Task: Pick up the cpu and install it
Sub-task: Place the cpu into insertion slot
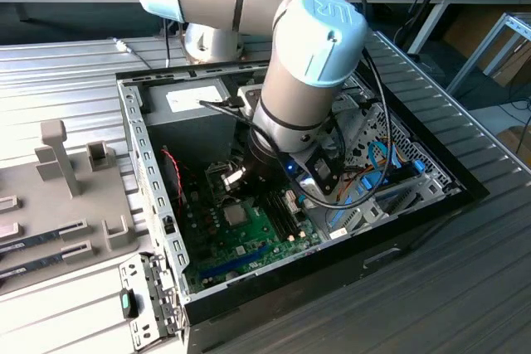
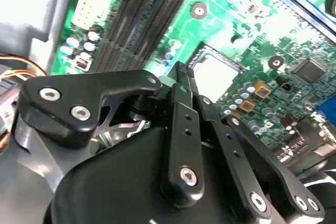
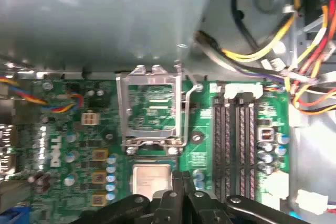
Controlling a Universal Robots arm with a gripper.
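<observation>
- Inside the open computer case (image 1: 145, 134), mid-frame in the exterior view: one arm (image 1: 299, 64) reaches down over the green motherboard (image 1: 241, 242).
- One gripper (image 2: 181, 74) in the second wrist view; the black fingers (image 2: 184, 124) run side by side to the tips, jaws half open and closing, nothing between them. Same tips at the lower edge of the first wrist view (image 3: 176, 179).
- One cpu (image 3: 152, 178), silvery top, lying flat in the socket on the board; lower centre of the first wrist view, just beside the fingertips. In the second wrist view it sits right of centre (image 2: 218, 72), beyond the tips. Whether the tips touch it I cannot tell.
- One socket frame (image 3: 152, 111), metal, hinged open and standing up above the cpu in the first wrist view.
- Four dark memory slots (image 3: 233, 145), parallel, right of the socket in that view.
- One bundle of coloured cables (image 3: 294, 51), upper right.
- One grey fixture tray (image 1: 58, 196) at the exterior view's left, outside the case.
</observation>
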